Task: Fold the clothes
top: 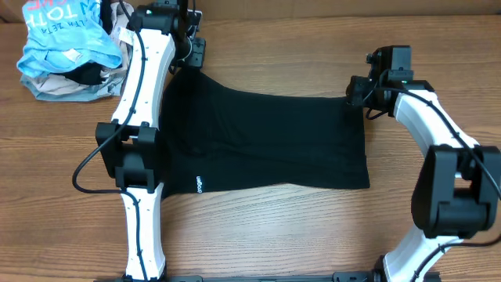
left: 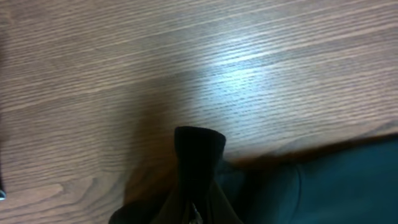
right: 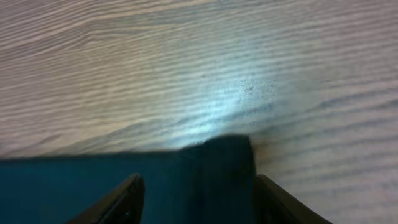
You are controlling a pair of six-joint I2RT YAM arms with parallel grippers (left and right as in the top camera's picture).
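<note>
The black T-shirt (top: pixel 266 141) lies flat and folded on the wooden table, with a small white logo (top: pixel 200 185) near its front left edge. My left gripper (top: pixel 190 56) is at the shirt's far left corner. In the left wrist view its fingers (left: pixel 200 208) are shut on a pinch of black fabric (left: pixel 199 146) that sticks up past the tips. My right gripper (top: pixel 358 92) is at the shirt's far right corner. Its fingers (right: pixel 199 196) are open and straddle the shirt's corner (right: pixel 227 162), which lies on the table.
A pile with a light-blue garment with white lettering (top: pixel 59 35) and a beige garment (top: pixel 55 88) sits at the far left corner. A black cable (top: pixel 82 176) loops out beside the left arm. Bare wood table (top: pixel 297 227) surrounds the shirt.
</note>
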